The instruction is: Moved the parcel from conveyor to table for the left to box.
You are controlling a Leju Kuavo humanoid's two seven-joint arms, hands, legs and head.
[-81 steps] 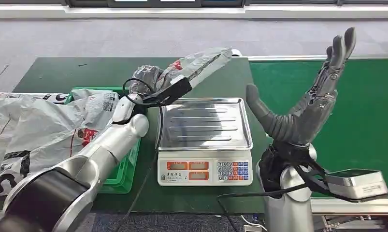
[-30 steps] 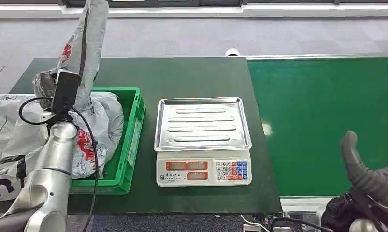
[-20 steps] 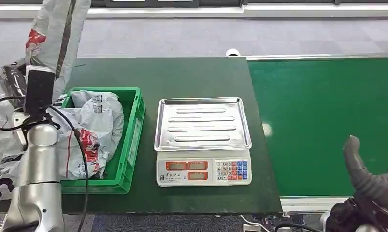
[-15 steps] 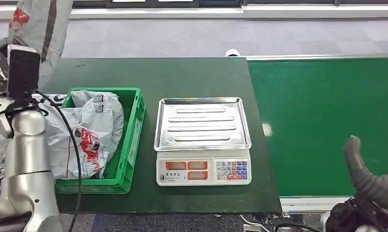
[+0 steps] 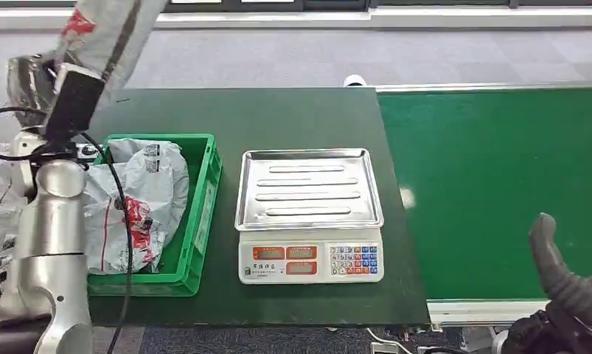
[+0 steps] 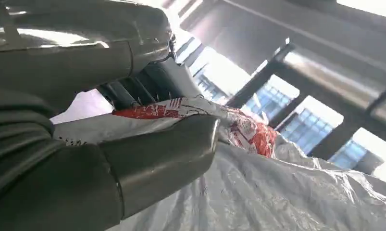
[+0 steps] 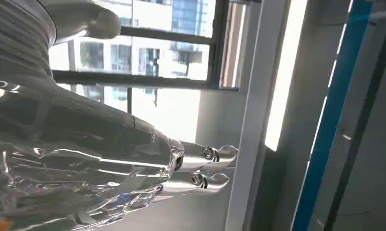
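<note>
Parcel (image 5: 105, 33) swung back right toward green crate (image 5: 202, 193), clamped in left hand (image 6: 133, 120); drop judged pending. Right hand (image 5: 573, 284) open.

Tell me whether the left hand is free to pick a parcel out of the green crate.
Probably not: the left hand already grips a grey parcel, raised beside the green crate.

Left arm raised upright, left hand (image 6: 133, 120) high, fingers and thumb clamped on parcel (image 5: 105, 33). Right hand (image 5: 573, 284) low at picture's corner, thumb up, nothing in it.
</note>
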